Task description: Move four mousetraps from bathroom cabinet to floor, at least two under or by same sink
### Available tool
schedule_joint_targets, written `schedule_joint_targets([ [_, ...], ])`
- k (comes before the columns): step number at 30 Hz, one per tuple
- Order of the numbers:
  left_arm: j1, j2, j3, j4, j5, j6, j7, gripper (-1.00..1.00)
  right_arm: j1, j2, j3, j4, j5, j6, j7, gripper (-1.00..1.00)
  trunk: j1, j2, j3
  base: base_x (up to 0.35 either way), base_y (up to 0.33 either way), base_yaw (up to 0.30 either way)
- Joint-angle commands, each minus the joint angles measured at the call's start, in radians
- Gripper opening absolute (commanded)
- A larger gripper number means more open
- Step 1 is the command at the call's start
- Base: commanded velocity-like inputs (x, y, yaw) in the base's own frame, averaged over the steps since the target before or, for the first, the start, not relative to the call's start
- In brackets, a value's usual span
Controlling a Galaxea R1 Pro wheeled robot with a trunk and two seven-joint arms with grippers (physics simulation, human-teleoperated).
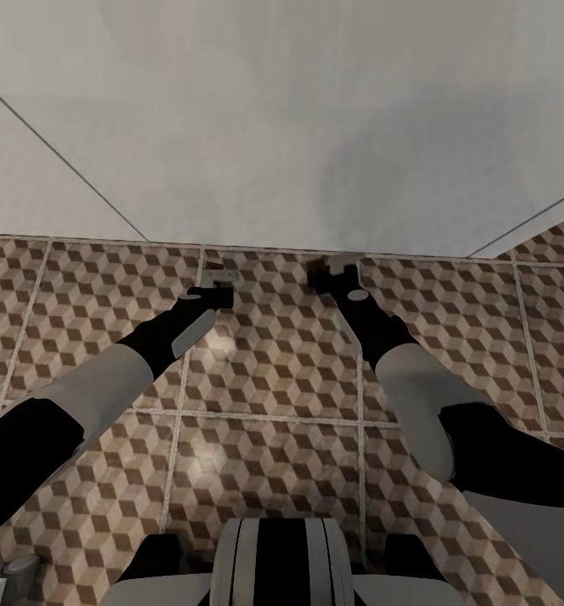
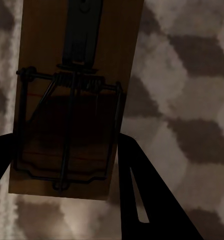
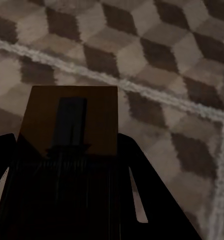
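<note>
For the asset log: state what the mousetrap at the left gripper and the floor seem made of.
Mousetrap: board looks like matte brown wood, with faint grain; the spring and bar look like dark metal wire. Bathroom floor: probably glazed tile, given pale grout lines and soft glare.

Between the right gripper's [image 3: 66, 200] dark fingers, the mousetrap's [image 3: 71, 120] near end and wire parts are lost in shadow. Ahead of the left gripper [image 2: 66, 190], another mousetrap's [image 2: 76, 95] far end is cut off.
</note>
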Motion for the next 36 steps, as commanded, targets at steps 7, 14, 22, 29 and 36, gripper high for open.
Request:
schedule_joint_targets([
  [7, -0.001, 0.002, -0.009, -0.004, 0.005, 0.004, 0.012, -1.00, 0.000, 0.000, 0.006, 0.022, 0.006, -0.109, -0.004, -1.00, 0.000, 0.000, -0.001, 0.000, 0.000, 0.000],
  [14, -0.001, 0.001, -0.009, -0.013, 0.005, 0.005, 0.013, -1.00, 0.000, 0.000, 0.005, 0.097, 0.006, -0.183, -0.004, -1.00, 0.000, 0.000, -0.001, 0.000, 0.000, 0.000],
  [22, 0.000, 0.000, -0.010, -0.093, 0.007, 0.013, 0.013, -1.00, 0.000, 0.000, 0.006, 0.126, 0.007, -0.196, -0.004, -1.00, 0.000, 0.000, -0.001, 0.000, 0.000, 0.000],
  [29, 0.027, 0.001, -0.010, -0.190, 0.007, 0.028, 0.013, -1.00, 0.000, 0.000, 0.005, 0.148, 0.006, -0.197, -0.004, -1.00, 0.000, 0.000, -0.001, 0.000, 0.000, 0.000],
  [36, 0.042, 0.002, -0.021, -0.251, 0.007, 0.090, 0.013, -1.00, 0.000, 0.000, 0.007, 0.150, 0.006, -0.198, -0.004, -1.00, 0.000, 0.000, -0.001, 0.000, 0.000, 0.000],
])
